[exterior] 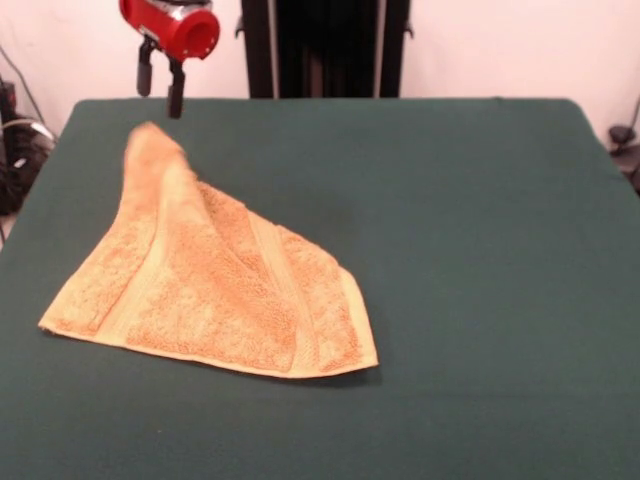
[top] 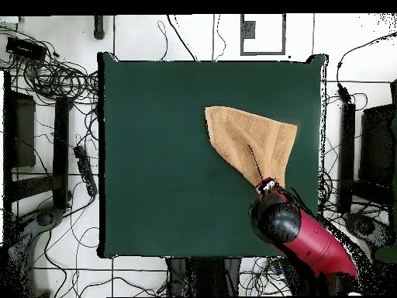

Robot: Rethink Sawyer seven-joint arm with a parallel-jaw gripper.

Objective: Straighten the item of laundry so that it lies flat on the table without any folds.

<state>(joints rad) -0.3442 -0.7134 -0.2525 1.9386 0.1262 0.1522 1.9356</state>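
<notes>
- Here, the orange-tan washcloth (exterior: 215, 295) lies on the green worktop (exterior: 470, 250), folded into a rough triangle; one corner peaks upward toward the robot.
- The claw (exterior: 160, 80) hangs just above that raised tip; its two fingers (exterior: 176, 95) stand slightly apart, holding nothing.
- Soft, light terry; it will likely drape and drag rather than slide; the folded-over corner looks the best hold.

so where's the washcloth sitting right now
In the front view the washcloth lies on the left half of the green table, folded into a rough triangle. Its narrow tip points to the far left corner, just under the end effector.
</notes>
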